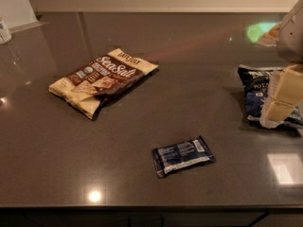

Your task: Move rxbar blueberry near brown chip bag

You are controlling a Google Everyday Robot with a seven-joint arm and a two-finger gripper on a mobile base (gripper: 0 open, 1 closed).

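Note:
The rxbar blueberry point(183, 156) is a small flat dark navy bar with a white stripe. It lies flat on the dark counter near the front edge, right of centre. The brown chip bag point(102, 80), brown and cream with white "Sea Salt" script, lies flat at the left centre, well apart from the bar. My gripper point(280, 100), with cream-coloured parts, hangs at the right edge of the view, above a blue chip bag and up and to the right of the bar. It touches neither the bar nor the brown bag.
A dark blue potato chip bag point(257, 94) lies at the right, partly hidden by my gripper. A white container point(4, 31) stands at the far left. One of my gripper's fingers shows at the back right. The counter's front edge point(142, 206) runs just below the bar.

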